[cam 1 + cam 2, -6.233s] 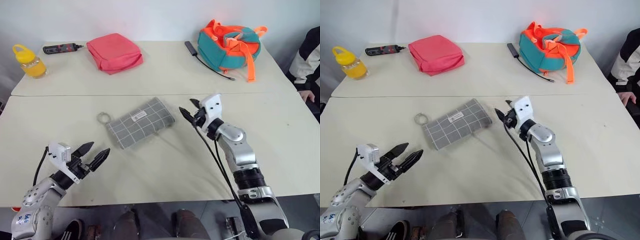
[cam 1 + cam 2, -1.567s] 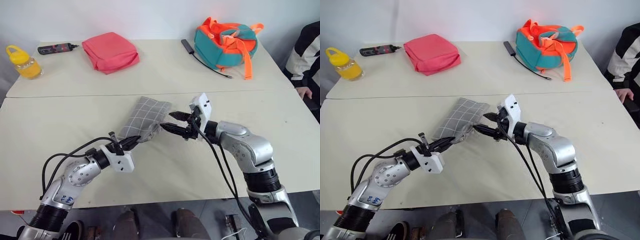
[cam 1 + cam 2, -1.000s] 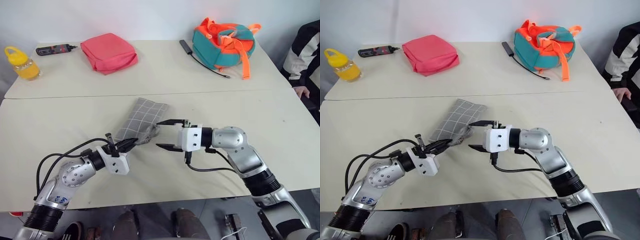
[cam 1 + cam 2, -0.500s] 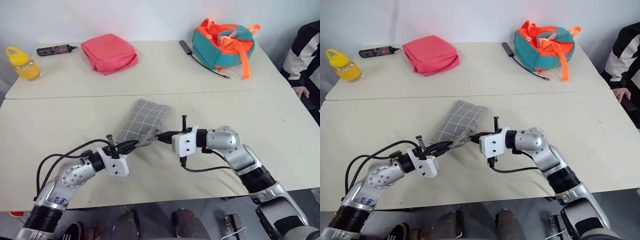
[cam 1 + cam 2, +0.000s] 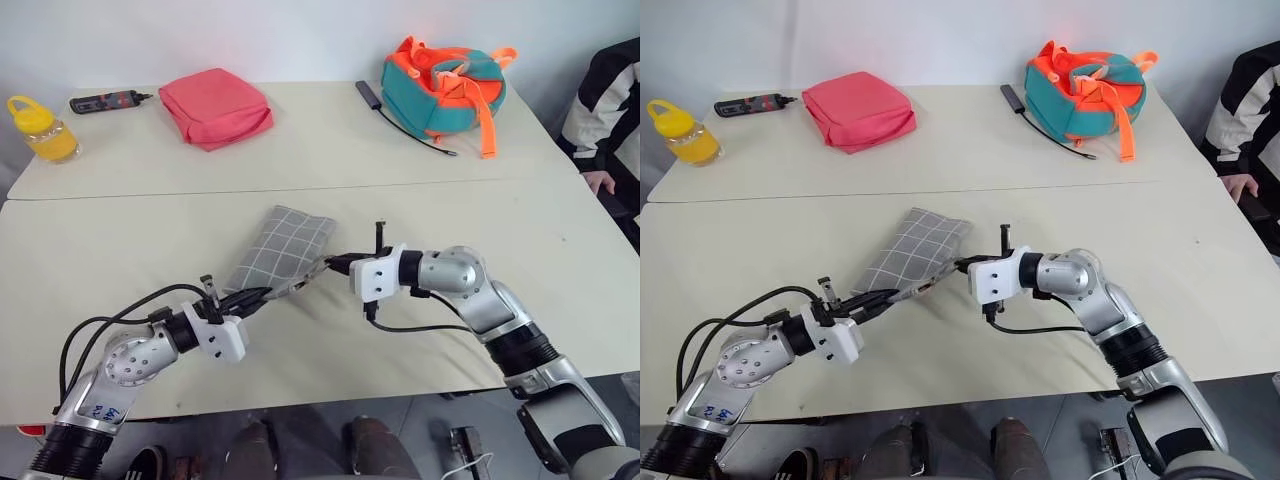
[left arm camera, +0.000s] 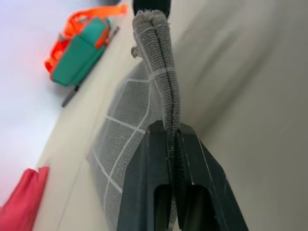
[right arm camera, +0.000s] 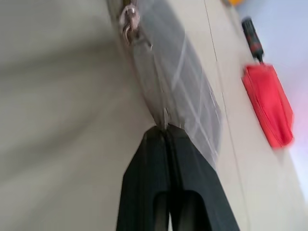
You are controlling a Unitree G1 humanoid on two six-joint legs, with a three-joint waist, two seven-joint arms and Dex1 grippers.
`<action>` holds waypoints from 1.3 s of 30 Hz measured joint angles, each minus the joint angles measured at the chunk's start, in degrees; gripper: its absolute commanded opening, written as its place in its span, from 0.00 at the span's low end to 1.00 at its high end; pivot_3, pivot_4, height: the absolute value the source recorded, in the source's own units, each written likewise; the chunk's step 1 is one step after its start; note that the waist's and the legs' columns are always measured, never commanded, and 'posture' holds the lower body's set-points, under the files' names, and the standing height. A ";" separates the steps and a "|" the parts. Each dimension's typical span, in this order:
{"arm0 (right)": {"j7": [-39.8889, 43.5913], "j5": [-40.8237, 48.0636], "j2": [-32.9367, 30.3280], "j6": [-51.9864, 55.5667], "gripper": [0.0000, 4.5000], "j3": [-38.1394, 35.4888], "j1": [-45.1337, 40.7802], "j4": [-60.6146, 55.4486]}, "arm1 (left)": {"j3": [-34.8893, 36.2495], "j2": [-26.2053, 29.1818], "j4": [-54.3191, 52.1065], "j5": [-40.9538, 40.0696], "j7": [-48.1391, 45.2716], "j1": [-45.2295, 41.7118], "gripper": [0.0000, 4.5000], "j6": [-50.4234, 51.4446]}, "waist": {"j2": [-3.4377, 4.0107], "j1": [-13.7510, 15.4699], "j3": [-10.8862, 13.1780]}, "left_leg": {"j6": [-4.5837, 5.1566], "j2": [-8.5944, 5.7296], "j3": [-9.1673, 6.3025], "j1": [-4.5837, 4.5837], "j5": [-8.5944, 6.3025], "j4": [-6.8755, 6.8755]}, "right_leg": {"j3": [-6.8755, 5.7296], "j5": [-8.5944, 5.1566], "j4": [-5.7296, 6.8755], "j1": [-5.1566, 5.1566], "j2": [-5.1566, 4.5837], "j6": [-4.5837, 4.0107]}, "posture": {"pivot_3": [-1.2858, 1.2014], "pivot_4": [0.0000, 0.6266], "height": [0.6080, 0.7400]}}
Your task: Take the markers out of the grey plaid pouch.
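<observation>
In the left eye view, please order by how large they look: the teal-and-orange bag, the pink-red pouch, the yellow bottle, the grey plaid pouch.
1. teal-and-orange bag
2. pink-red pouch and grey plaid pouch: they look alike; the grey one is nearer and partly lifted, so I do not rank them
3. yellow bottle

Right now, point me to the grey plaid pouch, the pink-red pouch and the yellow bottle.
grey plaid pouch [image 5: 288, 243]: left eye view, middle of the checked fabric face.
pink-red pouch [image 5: 214, 105]: left eye view, centre of its top.
yellow bottle [image 5: 45, 138]: left eye view, its body below the cap.
</observation>
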 measured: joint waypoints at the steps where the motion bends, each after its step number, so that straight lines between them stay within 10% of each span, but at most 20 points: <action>1: -0.70 -0.50 -0.35 -0.14 0.01 -0.22 -0.24 0.75 | 0.49 0.00 -0.21 -0.82 -0.24 0.24 0.00 0.03 | 0.00 -0.13 0.00 | 0.00 -0.01 0.01 0.00 0.00 0.00 | 0.01 0.00 0.00 0.00 -0.01 0.00 | 0.52 0.24 1.00; 18: -12.40 -8.11 -5.68 3.67 0.01 -2.72 -4.17 13.09 | 7.64 -1.73 -4.92 -17.07 -3.56 5.17 0.00 4.97 | 0.00 -0.77 0.00 | 0.00 0.00 0.04 0.02 0.00 -0.01 | 0.08 0.00 0.05 -0.02 0.03 0.00 | 0.52 0.24 1.00; 23: -4.16 6.16 -1.41 9.53 0.05 -7.41 -1.47 8.55 | 7.33 -2.73 -4.06 -19.42 -5.95 4.52 0.00 7.46 | 0.00 -0.84 0.00 | -0.01 0.05 0.02 0.02 -0.01 -0.02 | 0.09 0.00 0.07 0.00 0.13 0.01 | 0.52 0.24 1.00; 29: 7.18 19.50 -0.55 21.57 0.45 -8.33 2.07 -1.93 | 6.72 -5.42 -4.07 -19.98 -7.43 3.25 0.00 8.87 | 0.00 -0.42 0.00 | 0.04 0.03 -0.02 0.00 -0.04 0.07 | 0.08 0.02 0.07 0.02 0.08 0.05 | 0.52 0.24 1.00; 39: 6.73 40.21 1.48 39.71 0.45 -24.89 -5.52 -7.38 | 7.02 -8.68 -6.50 -28.61 -8.93 0.36 0.00 17.36 | 0.00 -0.64 0.00 | 0.06 0.07 -0.03 -0.01 -0.06 0.18 | 0.14 0.02 0.09 0.05 0.17 0.05 | 0.52 0.24 1.00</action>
